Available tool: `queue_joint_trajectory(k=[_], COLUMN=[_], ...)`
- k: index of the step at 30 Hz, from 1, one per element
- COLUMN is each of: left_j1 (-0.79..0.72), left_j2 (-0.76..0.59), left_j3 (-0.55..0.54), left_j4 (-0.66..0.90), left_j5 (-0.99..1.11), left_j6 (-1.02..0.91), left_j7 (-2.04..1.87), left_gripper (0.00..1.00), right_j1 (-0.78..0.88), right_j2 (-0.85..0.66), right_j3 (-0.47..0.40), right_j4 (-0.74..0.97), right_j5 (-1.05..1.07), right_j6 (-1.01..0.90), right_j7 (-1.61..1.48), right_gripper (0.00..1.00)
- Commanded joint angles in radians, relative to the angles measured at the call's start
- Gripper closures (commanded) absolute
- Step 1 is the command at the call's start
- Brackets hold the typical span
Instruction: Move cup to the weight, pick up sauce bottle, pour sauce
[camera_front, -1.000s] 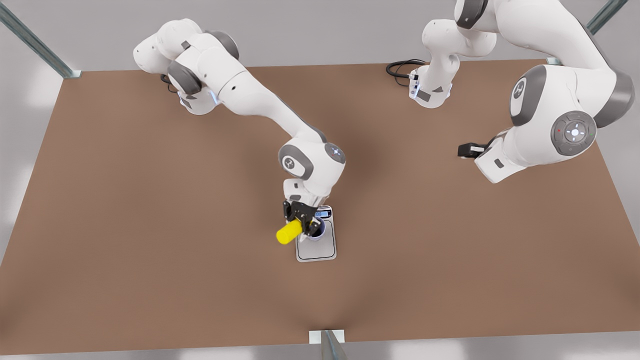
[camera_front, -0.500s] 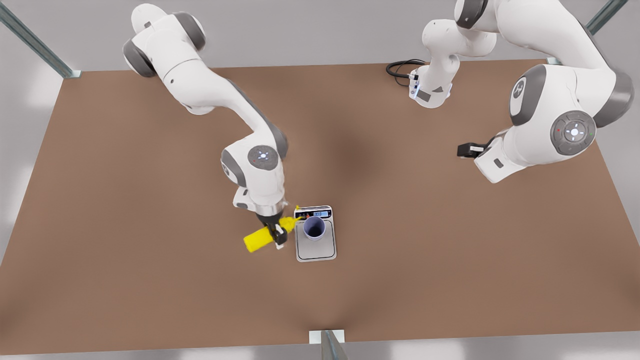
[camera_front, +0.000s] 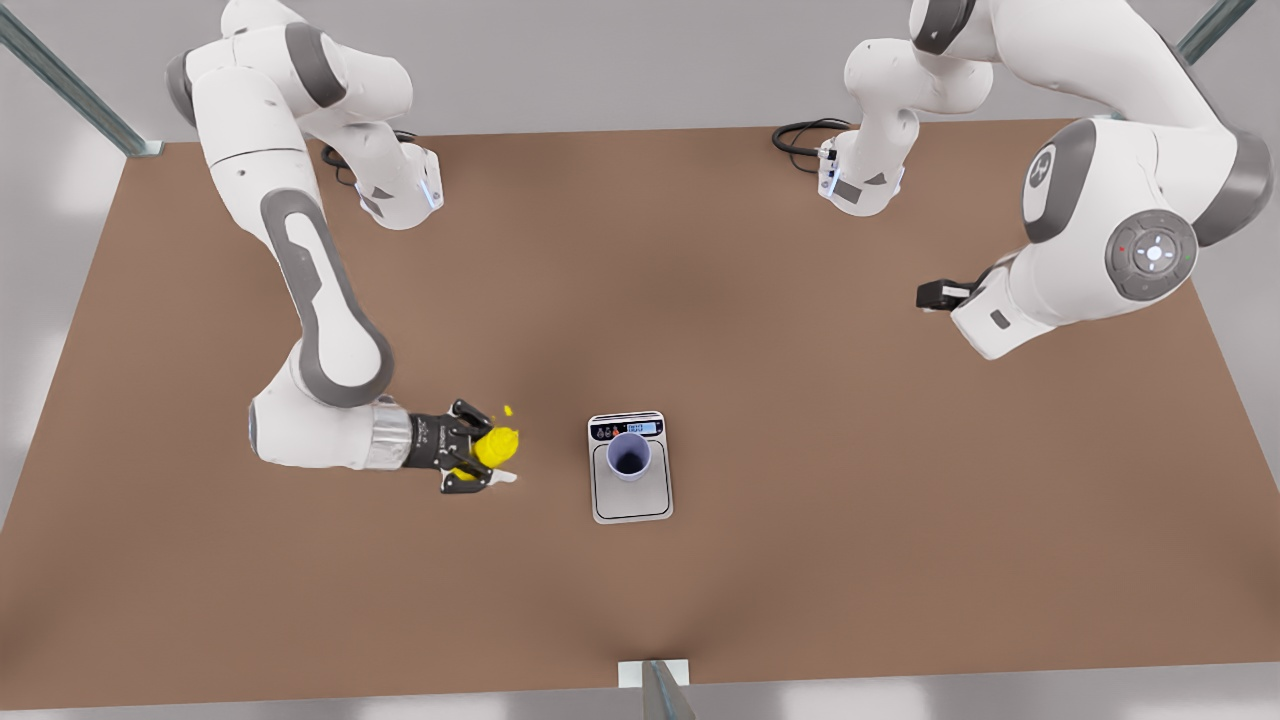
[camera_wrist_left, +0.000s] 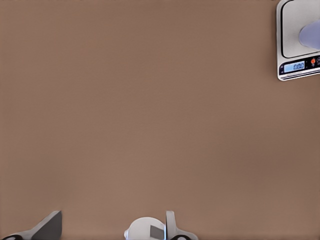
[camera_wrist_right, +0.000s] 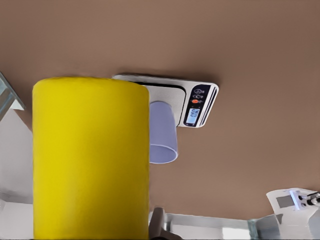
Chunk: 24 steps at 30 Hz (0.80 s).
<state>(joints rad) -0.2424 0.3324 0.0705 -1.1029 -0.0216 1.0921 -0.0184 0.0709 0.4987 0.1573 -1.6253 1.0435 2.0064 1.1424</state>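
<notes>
The lavender cup (camera_front: 628, 455) stands upright on the weight (camera_front: 632, 500), a small silver scale with a lit display, near the middle of the brown table. My right gripper (camera_front: 478, 450), on the arm at the front view's left, is shut on the yellow sauce bottle (camera_front: 497, 443) and holds it high over the table, left of the weight and apart from it. In the right wrist view the sauce bottle (camera_wrist_right: 90, 160) is close up, with the cup (camera_wrist_right: 162, 135) and weight (camera_wrist_right: 200, 102) beyond. My left gripper (camera_front: 935, 298) waits open at the front view's right, fingertips (camera_wrist_left: 50, 227) spread wide.
Both arm bases stand along the table's far edge, with a black cable (camera_front: 800, 135) coiled beside the front view's right one. A metal post (camera_front: 655, 688) sits at the middle of the near edge. Bare brown tabletop (camera_front: 850, 520) surrounds the weight.
My right arm has swung the sauce bottle from over the cup out to the front view's left and higher. The cup stays on the weight. The left arm has barely shifted.
</notes>
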Motion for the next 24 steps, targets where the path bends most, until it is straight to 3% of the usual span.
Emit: queue_joint_trajectory(k=[1,10,24], left_j1=[0.000,0.000,0.000], left_j2=[-0.001,0.002,0.005], left_j3=[0.000,-0.002,-0.002], left_j4=[0.000,0.000,0.000], left_j5=[0.000,0.003,0.011], left_j6=[-0.001,0.000,0.000], left_j7=[0.000,0.000,0.003], left_gripper=[0.00,0.00,0.00], right_j1=[-0.011,-0.339,-0.434], right_j2=[0.000,0.211,0.391], right_j3=[0.002,-0.002,-0.093], right_j4=[-0.016,-0.059,-0.070], right_j5=[0.079,0.199,0.145], right_j6=[0.025,-0.535,-0.603], right_j7=[-0.049,-0.381,-0.604], right_gripper=[0.79,0.79,0.79])
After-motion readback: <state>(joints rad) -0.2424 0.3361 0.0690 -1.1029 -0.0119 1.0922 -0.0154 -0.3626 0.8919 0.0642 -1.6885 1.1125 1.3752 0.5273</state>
